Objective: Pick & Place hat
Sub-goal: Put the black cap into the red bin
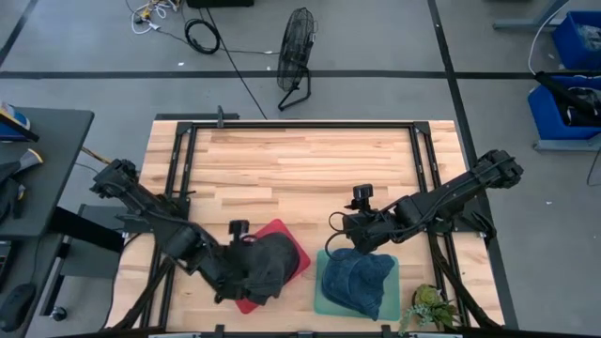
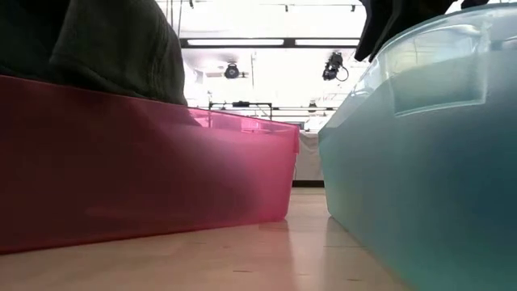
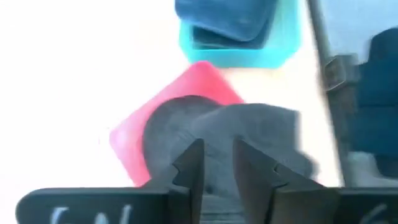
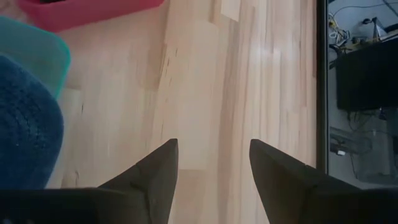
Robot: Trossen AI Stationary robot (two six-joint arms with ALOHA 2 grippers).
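Observation:
A dark grey hat (image 1: pixel 269 268) (image 3: pixel 249 134) sits in a red bin (image 1: pixel 299 246) (image 3: pixel 134 146) near the table's near edge, bulging above the rim (image 2: pixel 97 40). My left gripper (image 1: pixel 244 266) (image 3: pixel 217 155) is at the hat's left side with its fingers nearly together above the fabric. A blue knit hat (image 1: pixel 357 277) (image 4: pixel 25 124) lies in a teal bin (image 1: pixel 392 272) (image 2: pixel 428 162). My right gripper (image 1: pixel 343 227) (image 4: pixel 214 146) hovers open over bare wood just beyond the teal bin's far edge, touching nothing. My left gripper is above the dark grey hat with nothing between its two fingers, coming from the table's left side and slanting down. The hat's body rests in the red bin.
Bare wooden table (image 1: pixel 310 169) lies open toward the far edge. Black frame rails (image 1: pixel 423 160) run along both sides. A small green plant (image 1: pixel 432 305) stands at the near right corner. A fan (image 1: pixel 299 47) stands on the floor beyond the table.

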